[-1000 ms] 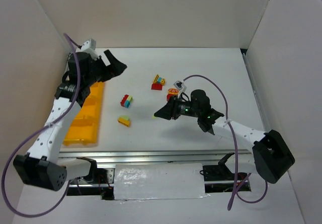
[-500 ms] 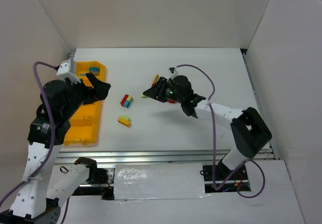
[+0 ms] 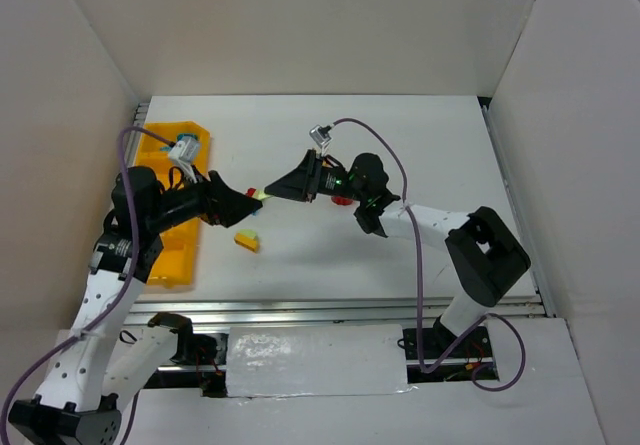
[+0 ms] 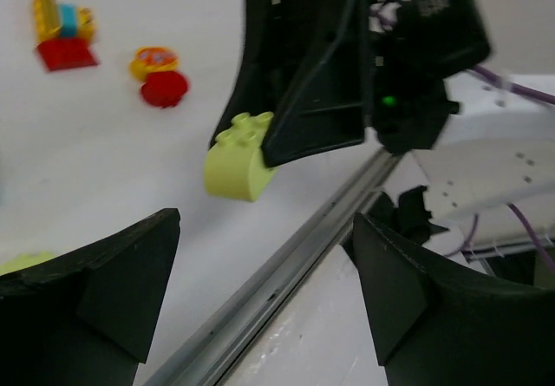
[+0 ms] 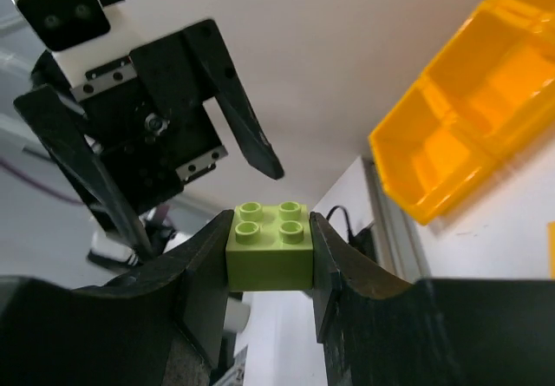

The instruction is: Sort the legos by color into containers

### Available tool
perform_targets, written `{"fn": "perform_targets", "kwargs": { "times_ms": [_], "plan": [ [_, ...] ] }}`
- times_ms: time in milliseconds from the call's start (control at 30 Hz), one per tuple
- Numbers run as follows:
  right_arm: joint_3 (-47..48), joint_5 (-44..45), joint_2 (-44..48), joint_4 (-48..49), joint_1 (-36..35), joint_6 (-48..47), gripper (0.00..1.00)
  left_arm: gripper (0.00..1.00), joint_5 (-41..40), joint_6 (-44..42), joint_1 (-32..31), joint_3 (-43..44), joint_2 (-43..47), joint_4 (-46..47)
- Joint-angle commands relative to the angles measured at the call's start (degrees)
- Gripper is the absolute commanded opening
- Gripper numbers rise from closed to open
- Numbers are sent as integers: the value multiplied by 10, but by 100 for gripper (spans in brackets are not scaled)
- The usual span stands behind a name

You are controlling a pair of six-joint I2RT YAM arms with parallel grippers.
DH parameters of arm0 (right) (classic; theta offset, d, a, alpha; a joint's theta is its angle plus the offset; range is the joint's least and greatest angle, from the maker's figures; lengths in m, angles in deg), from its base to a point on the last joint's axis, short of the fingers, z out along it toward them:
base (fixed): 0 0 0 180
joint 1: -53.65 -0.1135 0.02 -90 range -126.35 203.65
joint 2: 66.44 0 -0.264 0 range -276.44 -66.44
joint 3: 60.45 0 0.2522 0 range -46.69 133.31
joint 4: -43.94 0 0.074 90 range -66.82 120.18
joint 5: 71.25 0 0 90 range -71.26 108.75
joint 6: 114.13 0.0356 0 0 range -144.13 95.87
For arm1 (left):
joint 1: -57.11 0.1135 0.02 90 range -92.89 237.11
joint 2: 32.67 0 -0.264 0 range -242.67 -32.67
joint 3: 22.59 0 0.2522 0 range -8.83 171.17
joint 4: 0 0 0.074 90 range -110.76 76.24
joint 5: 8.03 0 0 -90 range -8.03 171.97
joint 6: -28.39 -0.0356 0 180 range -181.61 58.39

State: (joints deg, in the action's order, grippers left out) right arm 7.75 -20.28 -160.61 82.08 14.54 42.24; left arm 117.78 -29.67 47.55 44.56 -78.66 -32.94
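- My right pincer [image 3: 278, 191] is clenched on a pale green brick [image 5: 270, 247]. One finger presses each side and the four studs face its wrist camera.
- The brick is held in the air above the desk [image 3: 400, 145], out past the fingertips, to the right of the yellow tray [image 3: 168, 255].
- My left pincer [image 3: 238, 205] is released. Its two fingers [image 4: 95, 291] stand wide apart with nothing between them.
- The two pincers point at each other, tip to tip. In the left wrist view the green brick sits ahead of the spread fingers, close but not touching either one.
- The tray lies along the left side of the desk with its compartments in a row. The left arm crosses over its middle, so I cannot see what the compartments hold.
- A small yellow and pale green piece [image 3: 246, 239] lies on the desk, just below the meeting pincers.
- A red, yellow and teal clump [image 4: 62, 30] sits further out on the desk.
- Near that clump is a round red piece [image 4: 165, 89], with a yellow piece touching it.
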Motion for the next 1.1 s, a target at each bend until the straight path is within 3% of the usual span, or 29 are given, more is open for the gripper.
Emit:
{"fn": "perform_targets", "kwargs": {
  "times_ms": [0, 100, 200, 267, 433, 700, 767, 867, 1067],
  "plan": [
    [-20, -84, 49, 109, 4, 29, 2, 93, 154, 21, 1, -12, 42, 145],
    [-22, -87, 78, 60, 3, 32, 1, 94, 167, -3, 0, -23, 74, 166],
    [-14, -41, 129, -159, 3, 22, 0, 100, 136, -54, -1, -28, 94, 151],
    [-12, 0, 175, -228, 4, 9, 0, 100, 107, -88, -2, -34, 98, 153],
    [26, 23, 229, -388, 4, -12, 0, 100, 113, -73, -2, -82, 88, 322],
    [46, 39, 264, -445, 4, -2, 0, 100, 163, -71, -22, -113, 0, 613],
    [51, 40, 262, -452, 5, 3, 0, 99, 146, -127, -65, -108, -16, 606],
    [45, 29, 265, -439, 12, 17, 0, 95, 125, -213, -129, -61, -49, 490],
    [19, 70, 304, -447, 29, 15, 0, 97, 126, -215, -172, -79, -52, 518]
  ]
}}
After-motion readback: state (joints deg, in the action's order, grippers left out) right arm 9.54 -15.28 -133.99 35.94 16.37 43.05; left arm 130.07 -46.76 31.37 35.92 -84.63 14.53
